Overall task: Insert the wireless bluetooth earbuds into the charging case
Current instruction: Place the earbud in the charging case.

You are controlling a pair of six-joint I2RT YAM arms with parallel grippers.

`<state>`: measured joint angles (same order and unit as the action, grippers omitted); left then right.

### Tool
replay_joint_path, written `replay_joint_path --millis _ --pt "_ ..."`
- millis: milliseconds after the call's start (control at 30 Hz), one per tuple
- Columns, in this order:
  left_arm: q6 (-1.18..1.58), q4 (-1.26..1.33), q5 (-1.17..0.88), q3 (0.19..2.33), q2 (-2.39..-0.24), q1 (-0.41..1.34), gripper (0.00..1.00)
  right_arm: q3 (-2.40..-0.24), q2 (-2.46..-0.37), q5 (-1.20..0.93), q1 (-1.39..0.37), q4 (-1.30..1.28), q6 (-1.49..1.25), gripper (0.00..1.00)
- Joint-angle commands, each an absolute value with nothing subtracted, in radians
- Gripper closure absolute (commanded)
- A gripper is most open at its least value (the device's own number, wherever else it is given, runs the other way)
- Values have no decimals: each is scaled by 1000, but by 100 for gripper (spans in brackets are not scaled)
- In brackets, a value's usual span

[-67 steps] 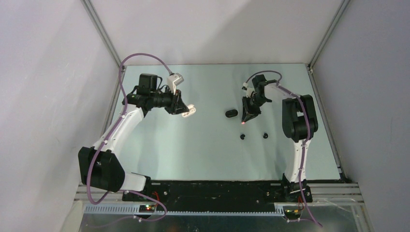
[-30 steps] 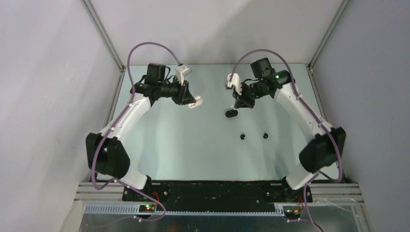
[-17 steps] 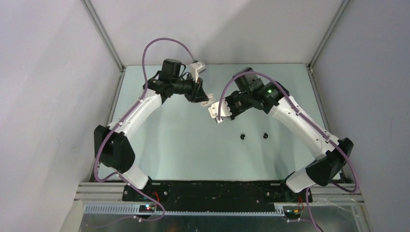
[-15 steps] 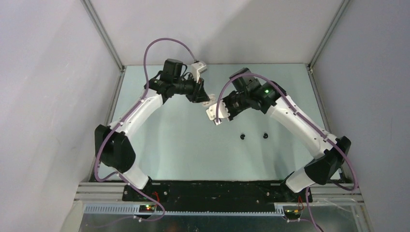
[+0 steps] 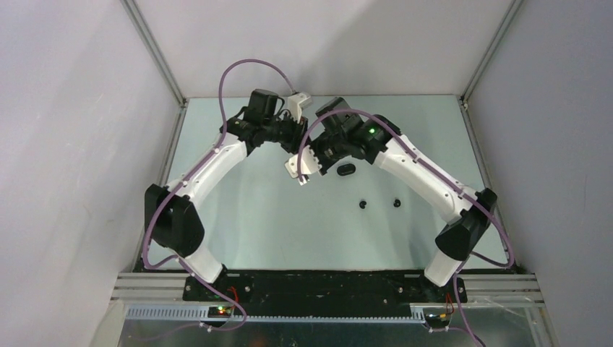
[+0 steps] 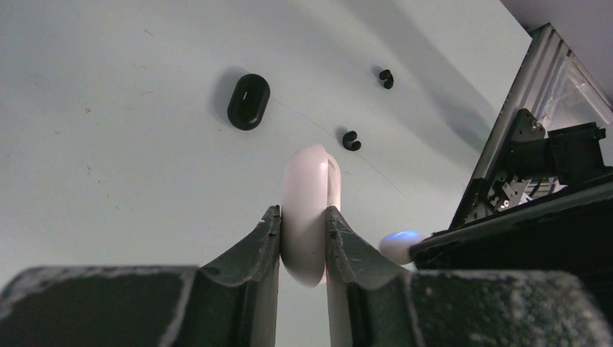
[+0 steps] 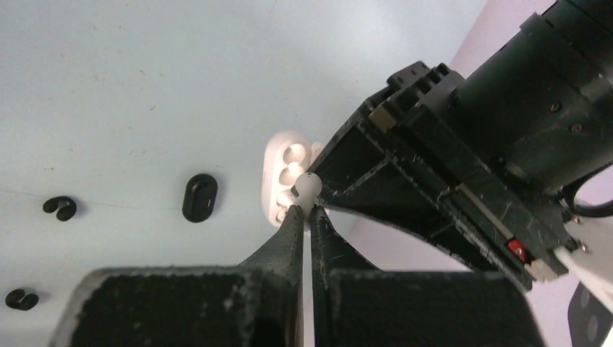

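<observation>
White plastic, probably feather-light and slippery: an earbud (image 7: 307, 185), nipped in the closed tips of the right end effector (image 7: 304, 211), hovers at the wells of the open charging case (image 6: 311, 173), which the left end effector (image 6: 302, 218) clamps edgewise (best pinched gently by its rounded body).

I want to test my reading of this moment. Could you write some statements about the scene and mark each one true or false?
1. The left tool clamps the white charging case. True.
2. The right tool holds nothing. False: it pinches a white earbud close to the white case.
3. The black charging case lies on the table. True.
4. The black earbuds sit inside the black case. False: both lie on the table, apart from it.
</observation>
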<state>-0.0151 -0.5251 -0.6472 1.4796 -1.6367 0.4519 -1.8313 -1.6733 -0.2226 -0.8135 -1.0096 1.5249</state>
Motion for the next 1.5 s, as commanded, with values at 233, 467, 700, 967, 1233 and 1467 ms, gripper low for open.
replay_joint_path --millis 233,467,700,967,1233,1467 --pt "44 -495 -667 1528 -1625 456 100 -1947 -1754 -195 -825 -1023 1451 100" --pt "75 -496 -711 1533 -1642 443 100 -1995 -1779 -208 -825 -1091 1412 100" --pt "92 -495 -747 1536 -1654 434 100 -2003 -1777 -242 -819 -1121 1396 100" --pt "116 -490 -789 1543 -1674 420 100 -2057 -1807 -261 -805 -1211 1402 100" --pt "120 -483 -809 1548 -1685 420 100 -2056 -1825 -237 -807 -1169 1370 100" --pt "118 -481 -808 1542 -1680 419 100 -2038 -1840 -197 -815 -1132 1360 100"
